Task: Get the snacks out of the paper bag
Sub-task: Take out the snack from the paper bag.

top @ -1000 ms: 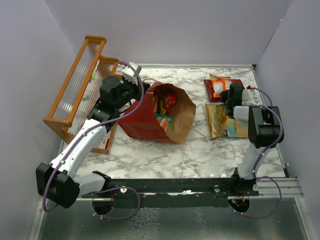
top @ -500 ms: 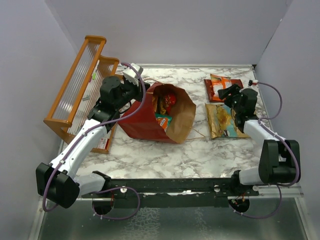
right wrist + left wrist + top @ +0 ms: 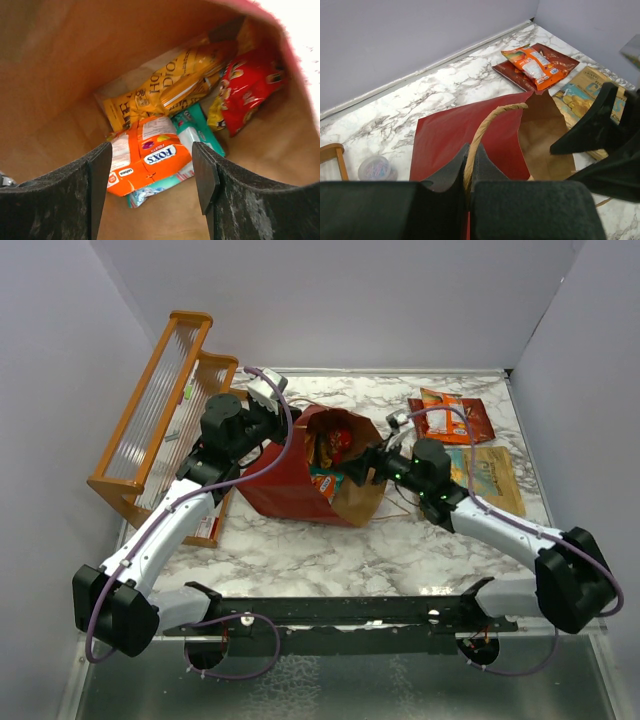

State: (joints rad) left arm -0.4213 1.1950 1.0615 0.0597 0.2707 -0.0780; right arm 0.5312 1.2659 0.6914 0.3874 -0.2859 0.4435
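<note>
The paper bag (image 3: 290, 480) lies on its side, dark red outside, its brown mouth facing right. My left gripper (image 3: 287, 423) is shut on its twine handle (image 3: 492, 117), holding the top edge up. At the mouth, my right gripper (image 3: 357, 468) stands open and empty. In the right wrist view, this gripper (image 3: 150, 151) points into the bag at an orange Fox's packet (image 3: 162, 165). Deeper in lie a teal packet (image 3: 200, 127), a yellow chip bag (image 3: 170, 85) and a red packet (image 3: 247, 87). Outside, an orange packet (image 3: 443, 412) rests on a dark red bag (image 3: 476, 422), beside a tan chip bag (image 3: 492, 478).
An orange wooden rack (image 3: 160, 425) stands along the left wall, close behind my left arm. A small clear tub (image 3: 376, 167) sits near it on the marble table (image 3: 300, 550). Grey walls close in the back and both sides.
My right arm swung left from the packets at the right to the bag's mouth, and its jaws opened wider. The tan chip bag is now partly covered on its left side. The left gripper kept its hold.
</note>
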